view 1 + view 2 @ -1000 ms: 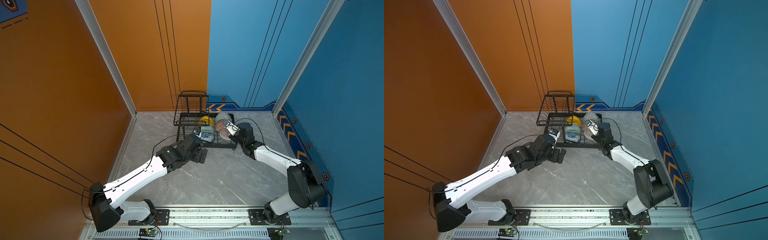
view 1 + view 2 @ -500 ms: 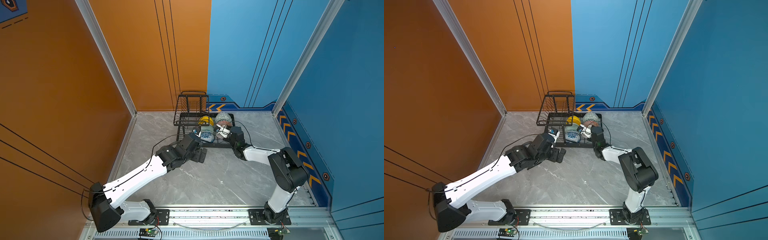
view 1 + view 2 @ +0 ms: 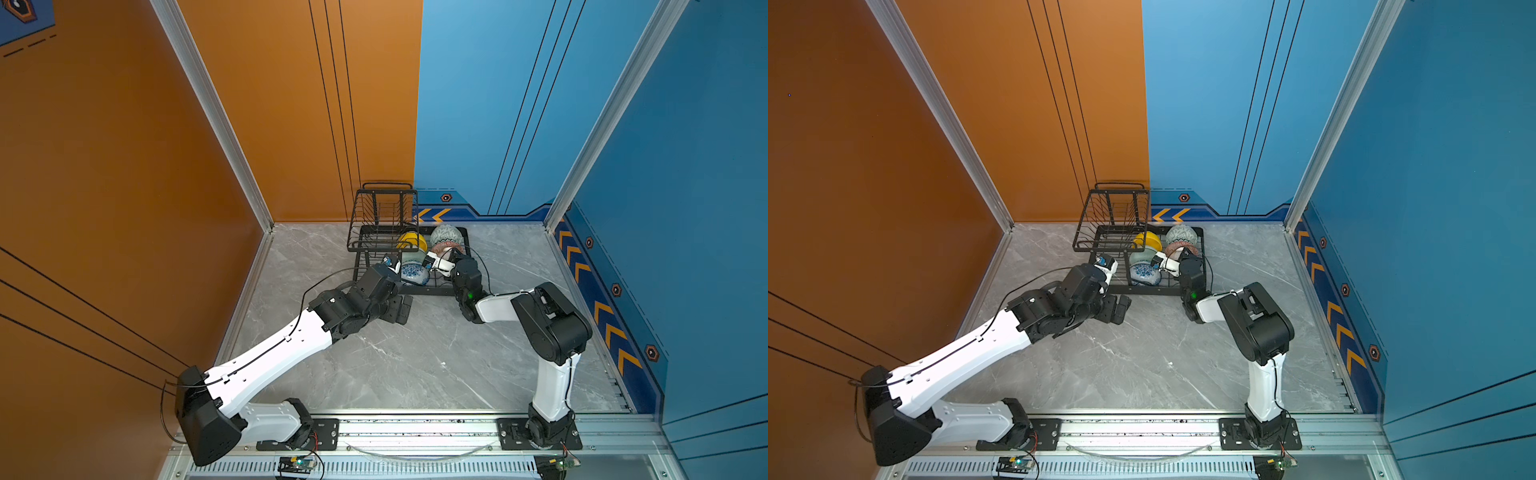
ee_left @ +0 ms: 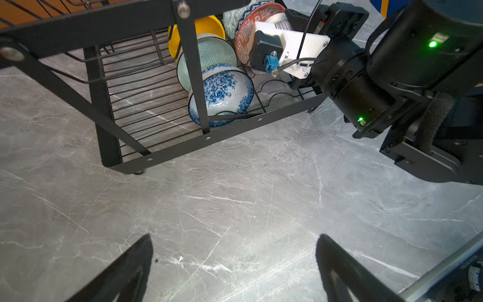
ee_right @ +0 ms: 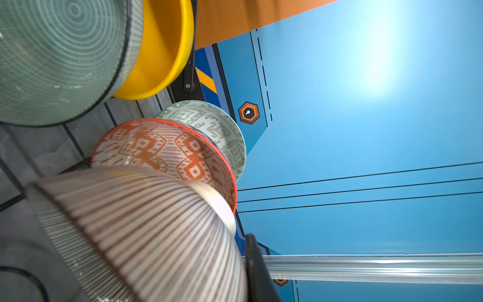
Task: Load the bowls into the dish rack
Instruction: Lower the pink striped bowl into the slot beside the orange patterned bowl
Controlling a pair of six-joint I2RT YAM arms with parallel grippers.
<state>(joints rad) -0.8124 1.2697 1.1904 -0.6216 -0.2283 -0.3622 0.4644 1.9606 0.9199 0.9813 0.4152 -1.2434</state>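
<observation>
the room is a box with tall flat walls, orange on one side and blue on the other. its floor is a smooth grey worktop [image 3: 415, 365] with thin white lines like marble.

at the back stands the dish rack [image 4: 235, 128]. it is made of thin black metal wires, with a low flat tray and a high basket at one end. wavy wires in the tray make little humps. i think they are there so bowls can stand on their edges and not roll.

five bowls stand in the tray like that. in one row the yellow bowl [image 4: 206, 24], plain and shiny, is at the back. next comes the mint bowl [image 4: 214, 53] with thin rings, then the blue flower bowl [image 4: 222, 91] by the front rail. each one leans on the next. the row beside it has the grey-green bowl [image 5: 222, 125] and the orange diamond bowl [image 5: 162, 149].

the right claw [image 5: 247, 248] is pinched on the thin rim of the striped bowl [image 5: 136, 224], which is round with fine red-brown lines. the bowl is tipped on its side with its foot toward the orange one. it looks ready to slot in as the last bowl.

the left claw [image 4: 234, 243] is wide and holds nothing. it hangs high over the bare worktop just in front of the rack, out of the way i think.
</observation>
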